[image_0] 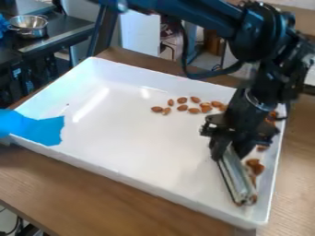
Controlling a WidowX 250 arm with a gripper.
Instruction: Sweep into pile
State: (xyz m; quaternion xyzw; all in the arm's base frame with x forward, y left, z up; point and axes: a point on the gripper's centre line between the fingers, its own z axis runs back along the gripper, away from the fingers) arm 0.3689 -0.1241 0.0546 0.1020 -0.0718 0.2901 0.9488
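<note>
Nearest me is the table [92, 193], its brown top streaked with wood grain. On it lies a wide, white tray [132, 147], smooth and glossy, with straight raised walls. Toward its near right corner, a long, shiny metal tool [237, 177] slants down, narrow and rounded along its length. The black pincer [229, 151] is clamped on the tool's upper end. Just to the right of the tool are a few nuts [255, 166], brown and oval, with more beyond them, partly behind the arm [267, 78]. Over the tray's left wall hangs a bright blue sheet [40, 130] with a ragged edge. Farther back inside the tray, a loose band of the same teardrop-shaped nuts runs toward the arm. Beyond, at far left, a round, polished steel pot [29, 25] stands on a dark counter [64, 30].
</note>
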